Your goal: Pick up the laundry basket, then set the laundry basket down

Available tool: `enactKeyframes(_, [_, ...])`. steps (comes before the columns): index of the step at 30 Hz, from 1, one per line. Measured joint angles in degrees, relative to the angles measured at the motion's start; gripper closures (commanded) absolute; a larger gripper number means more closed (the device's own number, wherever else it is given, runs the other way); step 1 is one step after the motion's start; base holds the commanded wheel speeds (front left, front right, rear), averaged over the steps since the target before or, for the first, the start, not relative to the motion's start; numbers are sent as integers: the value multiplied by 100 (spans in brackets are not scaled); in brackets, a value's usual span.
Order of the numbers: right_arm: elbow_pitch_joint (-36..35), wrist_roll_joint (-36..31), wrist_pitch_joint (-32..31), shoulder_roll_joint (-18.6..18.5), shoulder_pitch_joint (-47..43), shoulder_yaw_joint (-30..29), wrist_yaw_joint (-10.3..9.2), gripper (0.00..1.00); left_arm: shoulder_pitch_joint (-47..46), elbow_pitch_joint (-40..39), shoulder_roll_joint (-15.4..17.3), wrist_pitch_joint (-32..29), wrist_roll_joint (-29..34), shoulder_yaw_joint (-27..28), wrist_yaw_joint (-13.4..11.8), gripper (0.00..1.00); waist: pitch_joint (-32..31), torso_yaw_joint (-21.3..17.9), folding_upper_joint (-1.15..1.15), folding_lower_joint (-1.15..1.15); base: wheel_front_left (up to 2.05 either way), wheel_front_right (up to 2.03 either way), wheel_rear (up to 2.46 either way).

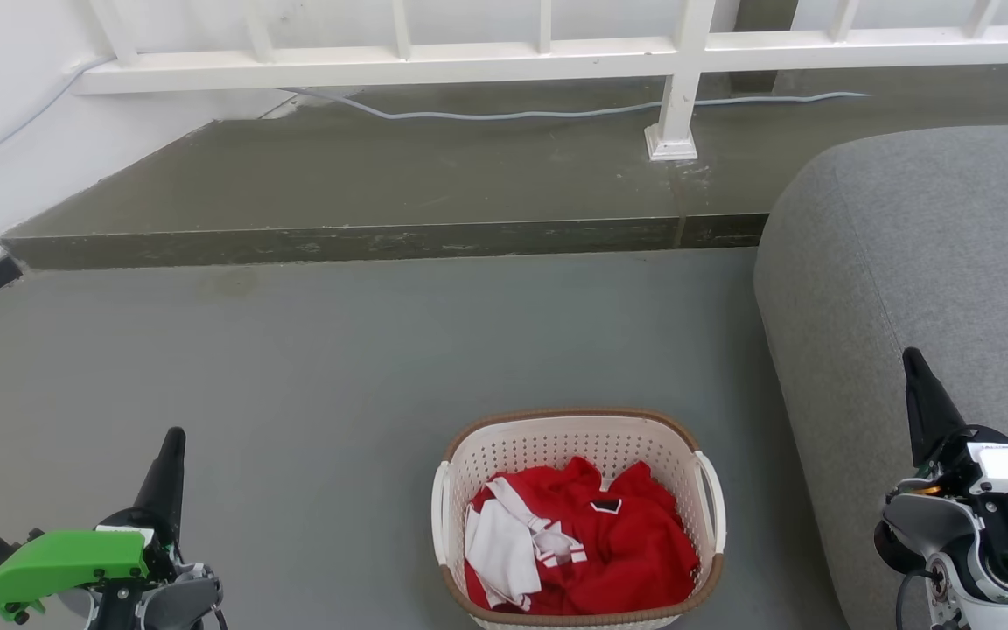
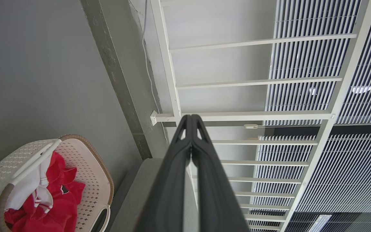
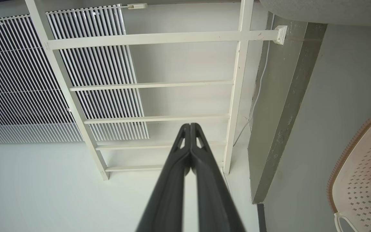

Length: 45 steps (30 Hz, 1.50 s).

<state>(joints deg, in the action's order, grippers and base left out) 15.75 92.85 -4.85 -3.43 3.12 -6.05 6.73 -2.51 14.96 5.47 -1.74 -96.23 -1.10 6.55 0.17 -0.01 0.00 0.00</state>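
**Laundry basket on the floor, both grippers clear of it**

The grey floor (image 1: 294,367) spans the head view, with a grey sofa (image 1: 924,262) at the right. The laundry basket (image 1: 574,442) stands upright at lower centre, just beside the sofa, holding a red garment (image 1: 635,542) and a white garment (image 1: 500,547). The left gripper (image 1: 173,442) at lower left and the right gripper (image 1: 913,367) at lower right are well apart from the basket. Each has its fingers (image 2: 179,180) pressed together on nothing. This layout fits a basket awaiting its lift, or one already set back down. Judgement: the two side loop handles (image 1: 714,503) are the balanced hold, and carrying by one would tilt the load.
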Motion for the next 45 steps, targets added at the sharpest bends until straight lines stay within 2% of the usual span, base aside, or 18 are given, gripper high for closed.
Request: enactKeyframes(45, [0,0,0,12,1,-19,0,100,-17,75,-1,-30,1,34,47,100,-1,1,0,0,0,0,0])
